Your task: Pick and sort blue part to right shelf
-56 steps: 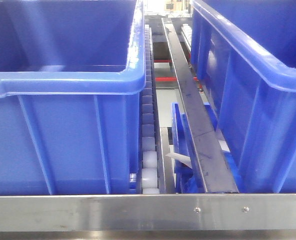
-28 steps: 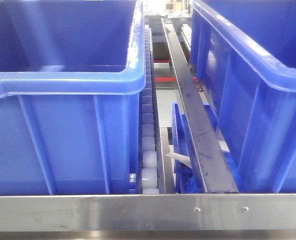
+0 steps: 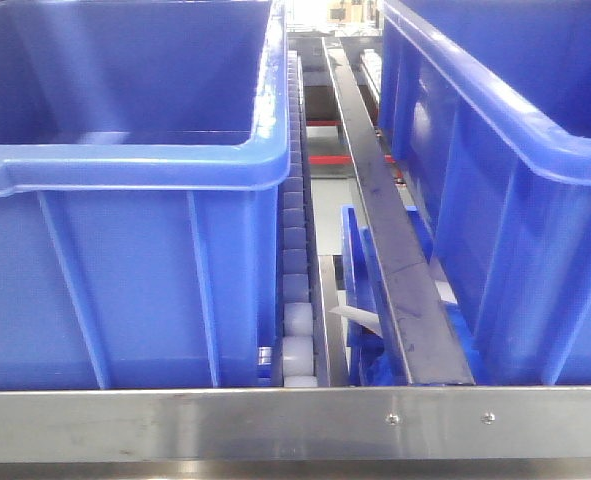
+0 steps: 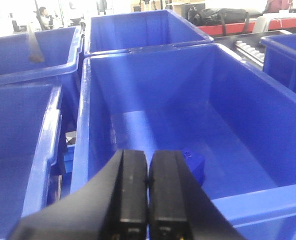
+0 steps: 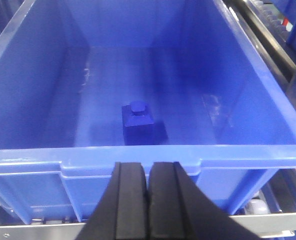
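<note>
A small blue part [image 5: 141,123] with a round knob on top lies on the floor of a large blue bin [image 5: 17,55]. My right gripper [image 5: 148,172] is shut and empty, just outside the bin's near rim. My left gripper [image 4: 148,162] is shut and empty above the near end of another blue bin [image 4: 82,130]. A small blue part [image 4: 195,165] lies on that bin's floor just right of the fingertips. The shelf's steel front rail [image 3: 295,425] and white rollers [image 3: 297,350] show in the front view, between two blue bins [image 3: 125,270].
More blue bins [image 4: 127,30] stand behind and left of the left arm's bin. A dark metal divider rail [image 3: 385,250] runs between the bins [image 3: 515,200]. Steel rail and rollers [image 5: 283,220] lie under the right arm's bin.
</note>
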